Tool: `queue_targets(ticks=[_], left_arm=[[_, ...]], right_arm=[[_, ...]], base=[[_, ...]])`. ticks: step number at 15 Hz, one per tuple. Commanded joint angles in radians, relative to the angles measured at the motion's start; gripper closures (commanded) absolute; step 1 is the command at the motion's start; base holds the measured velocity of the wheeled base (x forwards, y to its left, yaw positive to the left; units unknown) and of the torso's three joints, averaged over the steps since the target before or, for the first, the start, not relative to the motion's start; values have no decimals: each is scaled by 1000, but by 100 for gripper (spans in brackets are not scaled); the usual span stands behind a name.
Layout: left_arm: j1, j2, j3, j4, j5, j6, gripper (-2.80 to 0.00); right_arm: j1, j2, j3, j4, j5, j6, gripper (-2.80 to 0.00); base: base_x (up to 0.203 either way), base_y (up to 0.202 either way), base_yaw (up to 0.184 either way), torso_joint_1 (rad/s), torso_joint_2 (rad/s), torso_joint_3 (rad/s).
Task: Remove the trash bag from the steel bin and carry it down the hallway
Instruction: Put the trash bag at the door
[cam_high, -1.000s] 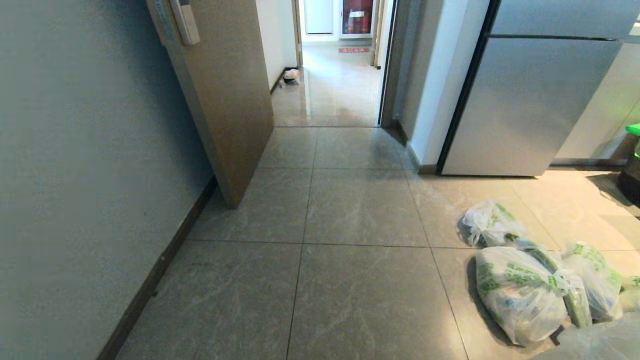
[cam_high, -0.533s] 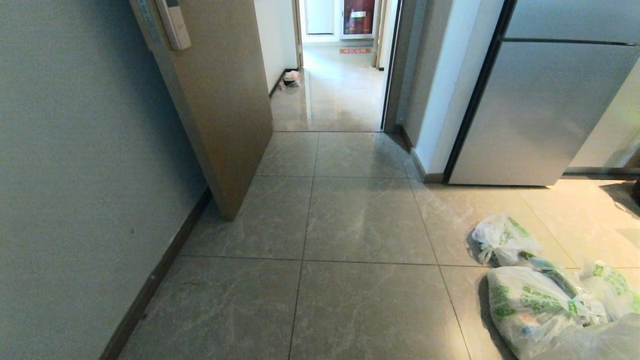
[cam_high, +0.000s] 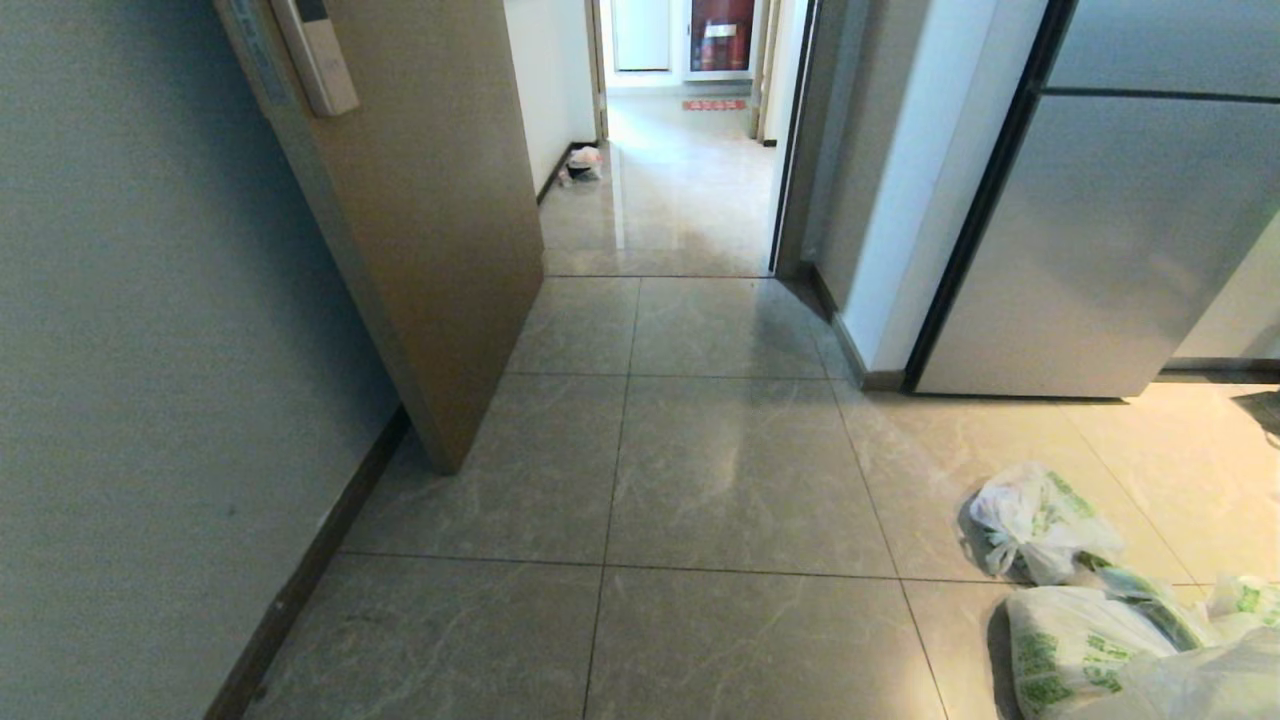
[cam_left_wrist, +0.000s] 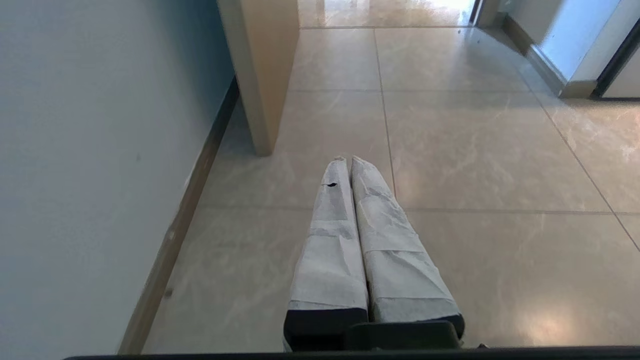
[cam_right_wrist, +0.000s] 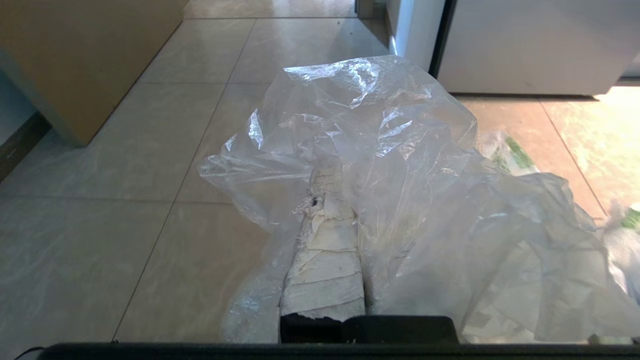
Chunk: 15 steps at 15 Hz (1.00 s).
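The trash bag (cam_right_wrist: 380, 125) is a clear, crinkled liner. It drapes over my right gripper (cam_right_wrist: 332, 172), which is shut on a fold of it; one taped finger (cam_right_wrist: 325, 250) shows and the other lies under the plastic. A corner of the bag (cam_high: 1200, 685) also shows at the lower right of the head view. My left gripper (cam_left_wrist: 348, 160) hangs low over the floor tiles, shut with nothing in it. The steel bin is out of view. The hallway (cam_high: 680, 190) with glossy beige tiles lies straight ahead through the doorway.
An open wooden door (cam_high: 430, 230) stands on the left against a grey wall (cam_high: 150, 350). A steel fridge (cam_high: 1130, 240) is on the right. White-green bags (cam_high: 1040, 515) lie on the floor at the lower right. A small object (cam_high: 583, 163) sits by the hallway wall.
The whole head view has shifted: the camera has moved forward toward the doorway. The door now sits further left and the white-green bags lower and further right in the picture.
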Motion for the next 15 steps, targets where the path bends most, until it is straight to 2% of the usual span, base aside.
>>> queue_targets(ticks=[1, 15], left_arm=[[0, 0, 0, 0, 0, 0, 0], [0, 0, 0, 0, 0, 0, 0]], right_arm=[[0, 0, 2, -2, 0, 0, 0], [0, 0, 2, 0, 0, 0, 0]], base=[[190, 0, -2, -2, 2, 2], [193, 0, 1, 4, 2, 2]])
